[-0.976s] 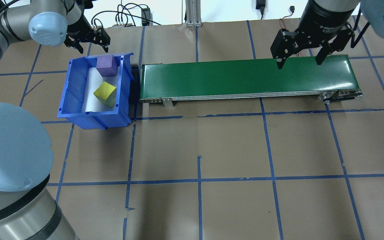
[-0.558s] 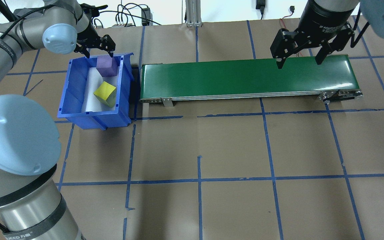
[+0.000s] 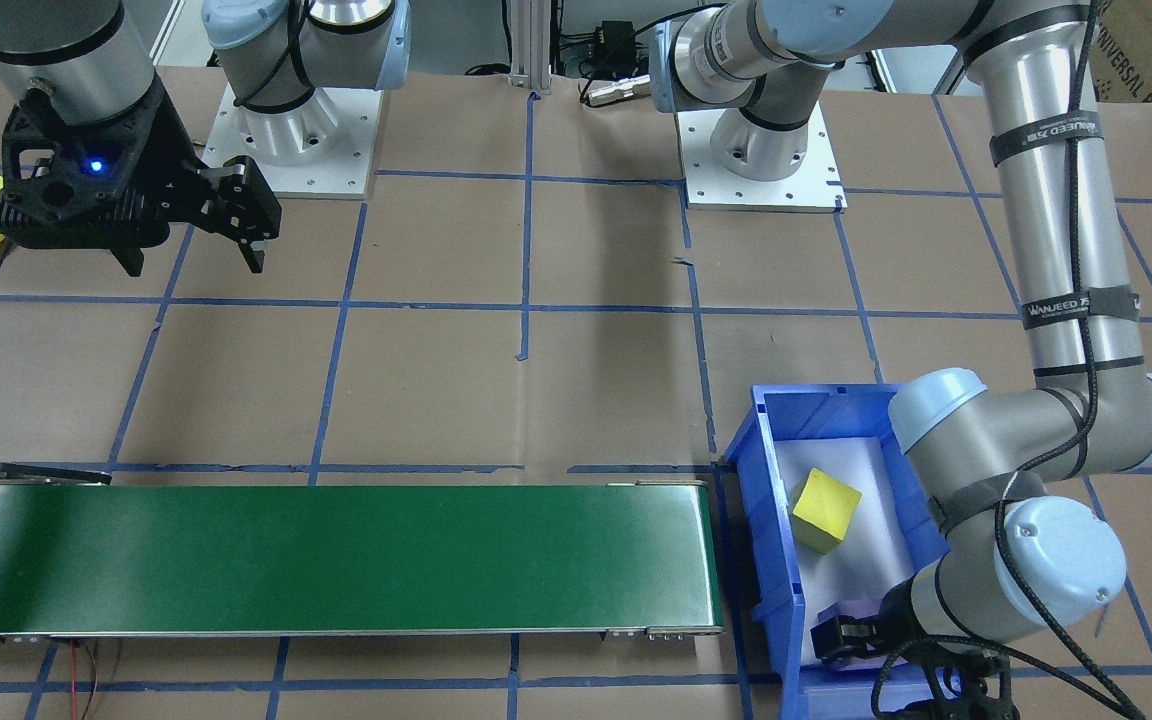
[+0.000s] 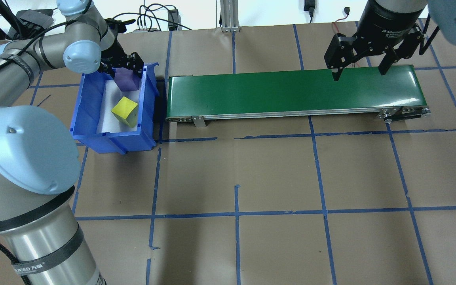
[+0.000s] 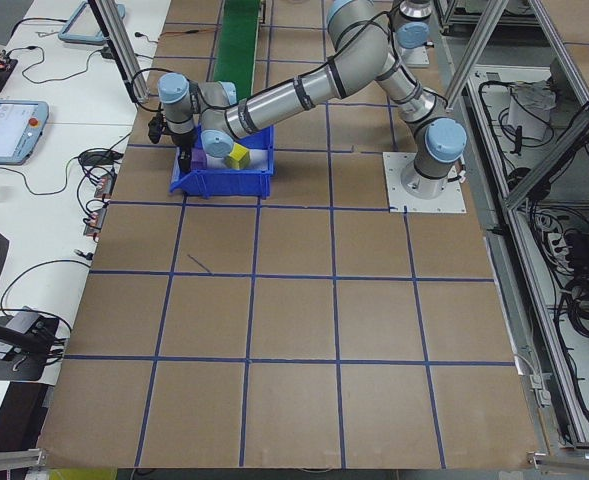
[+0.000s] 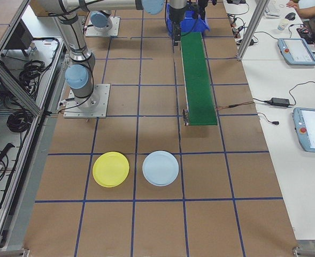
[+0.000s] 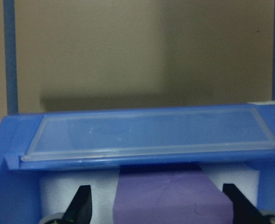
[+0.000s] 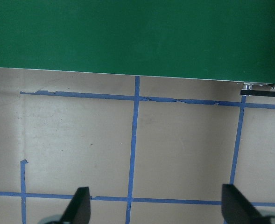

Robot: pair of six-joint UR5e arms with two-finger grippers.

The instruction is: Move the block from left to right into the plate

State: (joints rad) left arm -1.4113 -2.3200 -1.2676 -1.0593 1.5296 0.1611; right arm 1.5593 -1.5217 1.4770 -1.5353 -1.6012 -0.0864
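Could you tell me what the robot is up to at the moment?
The left gripper is open, down in the blue bin, with its fingers on either side of the purple block. A yellow block lies beside it. The right gripper, also open, hangs empty over the green conveyor's far end. The yellow plate is empty.

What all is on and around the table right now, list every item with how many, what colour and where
Bin: one, blue, at the conveyor's end on the robot's left.
Purple block: one, in the bin's far end, between the left gripper's fingers.
Yellow block: one, tilted, mid-bin on white foam.
Conveyor belt: one, green, along the far side of the table.
Yellow plate: one, on the table's right part.
Pale blue plate: one, beside the yellow plate.
Pendants: several, on the side benches.
Left gripper: open, lowered around the purple block.
Right gripper: open, above the conveyor's right end.
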